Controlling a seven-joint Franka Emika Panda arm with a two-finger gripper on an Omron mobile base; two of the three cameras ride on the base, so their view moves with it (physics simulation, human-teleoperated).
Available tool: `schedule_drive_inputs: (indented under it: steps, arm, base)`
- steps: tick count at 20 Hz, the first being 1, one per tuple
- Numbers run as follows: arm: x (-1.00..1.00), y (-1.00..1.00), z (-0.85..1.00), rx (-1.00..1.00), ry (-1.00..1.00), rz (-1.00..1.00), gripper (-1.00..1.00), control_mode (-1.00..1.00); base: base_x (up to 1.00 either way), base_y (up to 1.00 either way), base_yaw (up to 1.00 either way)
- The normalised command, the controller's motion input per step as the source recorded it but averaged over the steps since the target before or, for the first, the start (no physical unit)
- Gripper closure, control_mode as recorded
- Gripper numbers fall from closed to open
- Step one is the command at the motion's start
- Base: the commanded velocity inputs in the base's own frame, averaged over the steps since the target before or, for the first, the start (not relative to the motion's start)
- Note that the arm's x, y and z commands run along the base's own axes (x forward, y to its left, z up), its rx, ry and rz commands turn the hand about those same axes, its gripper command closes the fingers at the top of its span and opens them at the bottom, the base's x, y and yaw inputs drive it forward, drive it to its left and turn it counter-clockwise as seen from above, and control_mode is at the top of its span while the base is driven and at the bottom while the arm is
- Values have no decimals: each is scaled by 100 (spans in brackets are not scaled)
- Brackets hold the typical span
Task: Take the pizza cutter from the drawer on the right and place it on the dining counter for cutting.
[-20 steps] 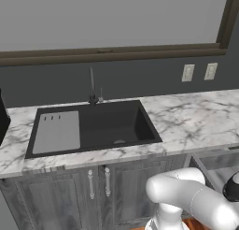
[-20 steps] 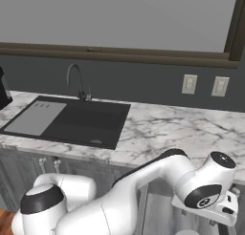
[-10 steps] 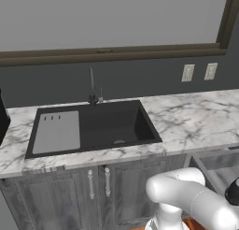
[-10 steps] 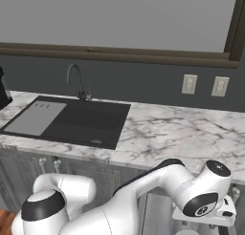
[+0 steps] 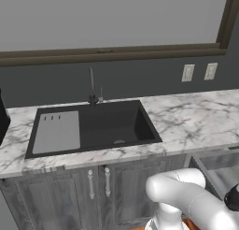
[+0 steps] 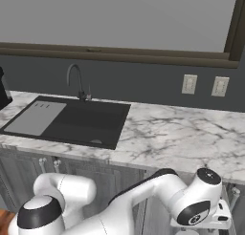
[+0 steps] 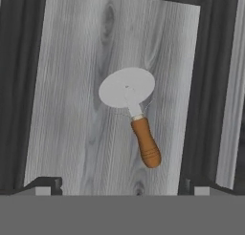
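Approach phase: my jaws stand fully released and hold nothing, hanging over the open drawer (image 7: 76,110) with their two dark tips (image 7: 47,183) at 7 and 5 o'clock of the hand view. The pizza cutter (image 7: 132,112) lies flat on the drawer's grey wood-grain floor, clear of both dark side walls. Its round pale wheel (image 7: 127,87) sits near the centre of the view, and its orange-brown handle (image 7: 146,143) runs from the wheel toward 5 o'clock. From the base cameras, the drawer sits at the right end of the cabinet run, below the marble bench (image 6: 182,138) that carries the black sink (image 6: 72,119); my hand is low at 5 o'clock of the right base view. To do this step well, I judge the handle the better grasp site: it is thick and rounded, whereas the wheel is thin, lies flat and would likely slip. I should shift slightly toward 5 o'clock to centre the handle between the tips, rotate the wrist until the closing line crosses the handle's long axis, then descend straight. Clearance to the right wall deserves attention, since the handle end lies nearer that side. Closing should begin only once both tips straddle the handle close to the floor.
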Motion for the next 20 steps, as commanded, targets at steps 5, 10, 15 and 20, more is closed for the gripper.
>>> schedule_drive_inputs:
  steps: [5, 10, 15, 20]
  arm:
    - [2, 0, -21, 0, 0, 0, -100, -100]
    - [1, -3, -21, 0, 0, 0, -100, -100]
    - [0, -9, -18, 0, 0, 0, -100, -100]
    - [0, -7, -11, 1, 0, 0, -100, -100]
  base:
    - [0, 0, 0]
    - [0, 0, 0]
    - [0, 0, 0]
    - [0, 0, 0]
